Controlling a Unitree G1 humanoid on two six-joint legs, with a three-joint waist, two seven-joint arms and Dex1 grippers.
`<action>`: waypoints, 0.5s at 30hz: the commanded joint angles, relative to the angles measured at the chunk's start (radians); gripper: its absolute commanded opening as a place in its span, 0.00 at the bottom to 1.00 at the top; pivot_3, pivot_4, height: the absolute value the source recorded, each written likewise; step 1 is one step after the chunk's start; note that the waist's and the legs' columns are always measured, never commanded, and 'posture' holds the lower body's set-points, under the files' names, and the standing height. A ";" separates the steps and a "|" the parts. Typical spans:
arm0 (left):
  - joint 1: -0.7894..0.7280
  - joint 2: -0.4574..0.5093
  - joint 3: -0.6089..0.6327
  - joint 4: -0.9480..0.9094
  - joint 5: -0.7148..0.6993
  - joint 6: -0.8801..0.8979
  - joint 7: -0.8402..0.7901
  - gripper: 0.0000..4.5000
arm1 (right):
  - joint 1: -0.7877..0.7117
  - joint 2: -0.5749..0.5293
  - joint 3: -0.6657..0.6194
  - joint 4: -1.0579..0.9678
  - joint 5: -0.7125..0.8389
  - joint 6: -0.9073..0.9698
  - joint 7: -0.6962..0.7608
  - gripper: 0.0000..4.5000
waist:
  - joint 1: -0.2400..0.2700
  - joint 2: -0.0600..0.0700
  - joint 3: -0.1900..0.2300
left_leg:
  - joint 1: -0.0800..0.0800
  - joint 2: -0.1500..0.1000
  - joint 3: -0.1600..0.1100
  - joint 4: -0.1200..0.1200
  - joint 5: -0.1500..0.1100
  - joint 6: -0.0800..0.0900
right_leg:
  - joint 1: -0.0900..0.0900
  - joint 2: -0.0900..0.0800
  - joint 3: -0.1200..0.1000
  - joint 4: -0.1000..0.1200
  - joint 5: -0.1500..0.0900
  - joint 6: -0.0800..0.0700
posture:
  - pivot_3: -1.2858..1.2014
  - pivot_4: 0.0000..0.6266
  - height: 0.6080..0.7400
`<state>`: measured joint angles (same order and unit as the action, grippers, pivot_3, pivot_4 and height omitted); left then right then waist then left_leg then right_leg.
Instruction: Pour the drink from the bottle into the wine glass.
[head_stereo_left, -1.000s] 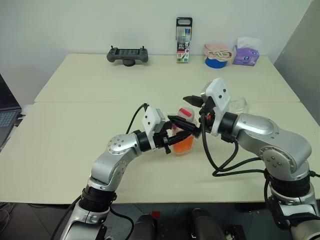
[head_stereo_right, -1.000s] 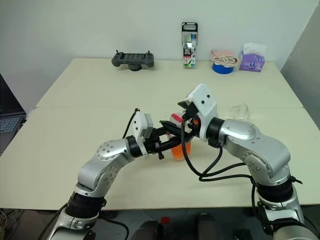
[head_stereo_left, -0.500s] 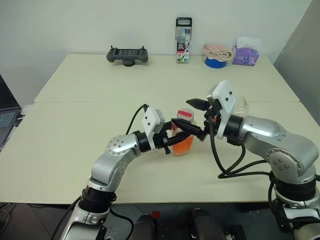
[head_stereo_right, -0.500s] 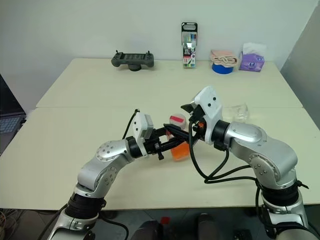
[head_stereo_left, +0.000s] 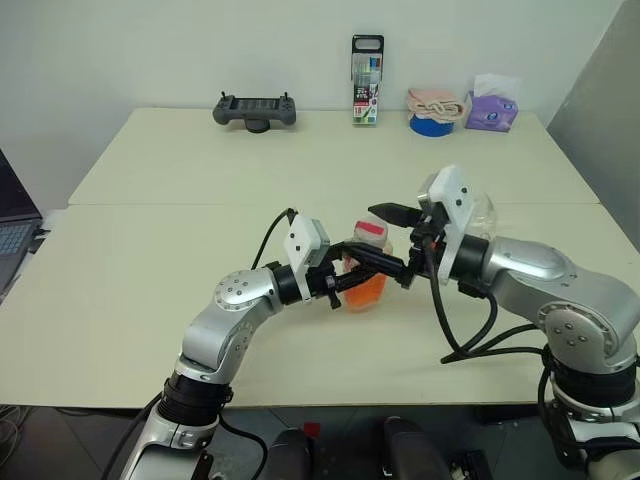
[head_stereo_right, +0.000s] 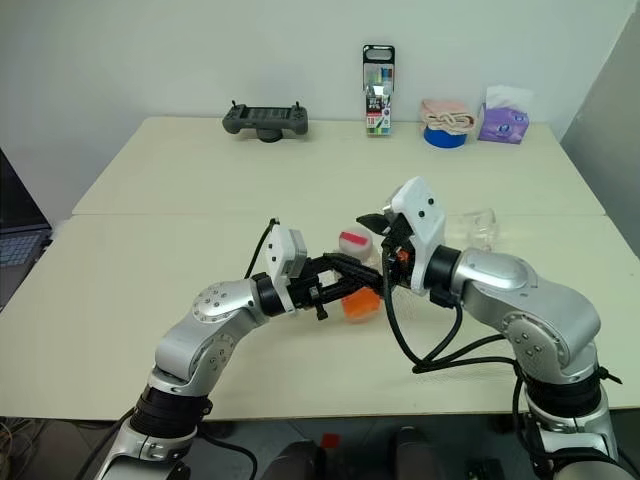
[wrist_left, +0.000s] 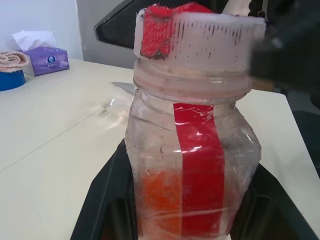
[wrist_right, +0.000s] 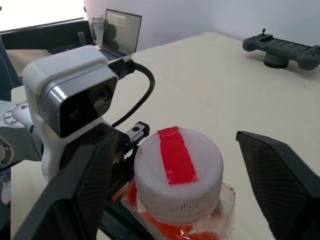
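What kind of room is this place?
Probably an office or lab workroom: plain pale tables against a white wall, with a handheld controller, a tissue box and a laptop alongside.

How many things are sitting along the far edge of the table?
4: a game controller toward the left, a marker pack standing in the middle, a blue tape roll under a pink bundle, and a purple tissue box rightmost.

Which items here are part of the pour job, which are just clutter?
Job: bottle with cap on, drink inside, wine glass.
Clutter: game controller, marker pack, blue tape roll, tissue box, laptop.
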<state>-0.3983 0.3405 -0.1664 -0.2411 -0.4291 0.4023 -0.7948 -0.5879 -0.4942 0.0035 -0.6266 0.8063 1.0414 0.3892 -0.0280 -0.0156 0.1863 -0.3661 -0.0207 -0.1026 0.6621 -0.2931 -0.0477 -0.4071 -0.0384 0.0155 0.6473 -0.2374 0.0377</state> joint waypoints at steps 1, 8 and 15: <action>-0.004 -0.002 0.014 -0.044 -0.002 -0.023 0.006 0.38 | -0.018 0.005 -0.044 -0.037 0.043 0.006 -0.015 0.60 | 0.000 0.000 0.000 | 0.000 0.000 0.000 0.000 0.000 0.000 | 0.000 0.000 0.000 0.000 0.000 0.000 | 0.52 0.24 1.00; -0.005 -0.003 0.015 -0.042 0.000 -0.024 0.008 0.38 | -0.021 -0.025 -0.021 -0.034 0.041 0.011 -0.013 0.40 | 0.000 0.000 0.000 | 0.000 0.000 0.000 0.000 0.000 0.000 | 0.000 0.000 0.000 0.000 0.000 0.000 | 0.52 0.24 1.00; 0.008 0.009 0.008 -0.042 0.023 -0.041 0.000 0.38 | -0.081 -0.053 -0.044 0.020 0.074 -0.056 0.091 0.40 | -0.001 0.000 0.000 | 0.000 0.000 0.000 0.000 0.000 0.000 | 0.000 0.000 0.000 0.000 0.000 0.000 | 0.52 0.24 1.00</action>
<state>-0.3939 0.3426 -0.1668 -0.2443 -0.4167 0.3857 -0.7957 -0.6269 -0.5464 0.0079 -0.5862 0.8467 1.0326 0.4418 -0.0291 -0.0156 0.1863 -0.3661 -0.0207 -0.1021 0.6622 -0.2931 -0.0477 -0.4071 -0.0384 0.0155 0.6473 -0.2374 0.0377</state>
